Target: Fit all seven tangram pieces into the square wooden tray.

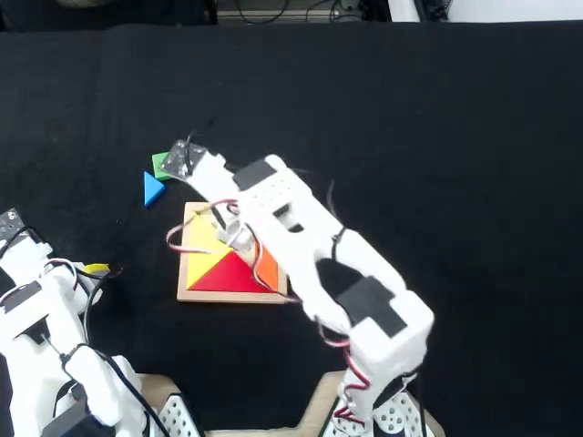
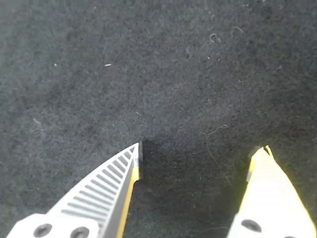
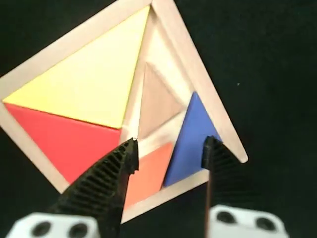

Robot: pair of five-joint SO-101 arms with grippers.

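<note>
black cloth (image 1: 455, 137) bears a tray (image 1: 209, 296) half hidden by right arm (image 1: 301, 228); right pincer (image 3: 171, 143) and left pincer (image 2: 200, 147) gape, apparently empty.

Black cloth tabletop with a tray and two loose pieces

The tabletop (image 1: 437, 137) is covered edge to edge in dark, matte cloth, flecked with pale lint and a few stray threads. The square wooden tray (image 1: 187, 293) lies flat on it, left of centre and towards the near side. Beyond the tray's far-left corner, apart from its rim, a green piece (image 1: 164, 165) and a blue triangle (image 1: 152, 188) lie flat on the cloth, just beside each other, the blue one nearer the tray
</note>
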